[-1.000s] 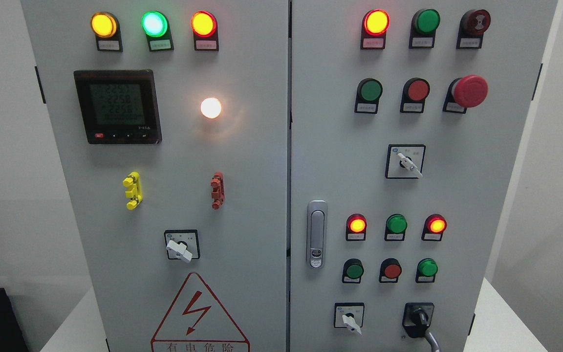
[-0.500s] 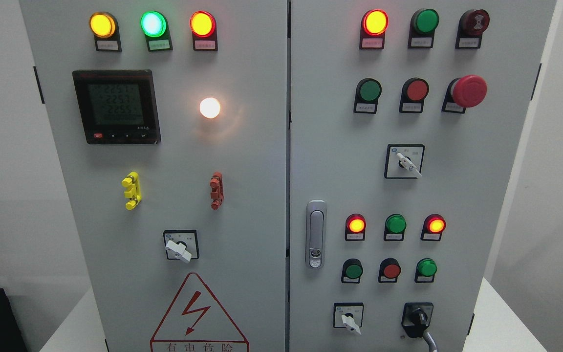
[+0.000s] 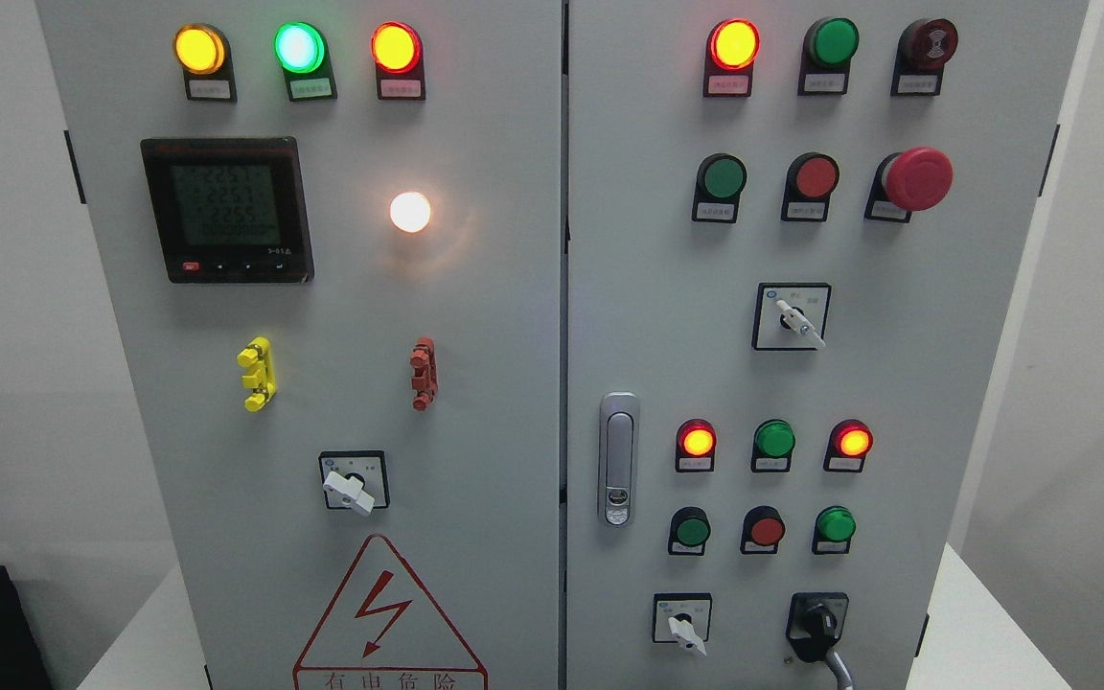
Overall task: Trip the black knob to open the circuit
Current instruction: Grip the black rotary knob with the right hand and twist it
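You're seeing neither hand in frame, so I can't tell finger state or give places relative to a hand; using cabinet positions instead; black knob (image 3: 817,625) is sitting at the lower right of the right door (image 3: 897,383), a grey cable (image 3: 844,668) hanging just below it; a white selector switch (image 3: 681,621) is sitting to its left; three buttons (image 3: 766,529) are sitting above, and the silver door handle (image 3: 617,458) near the centre seam; on the left door the meter (image 3: 226,208) is showing digits and a white lamp (image 3: 410,212) is glowing.
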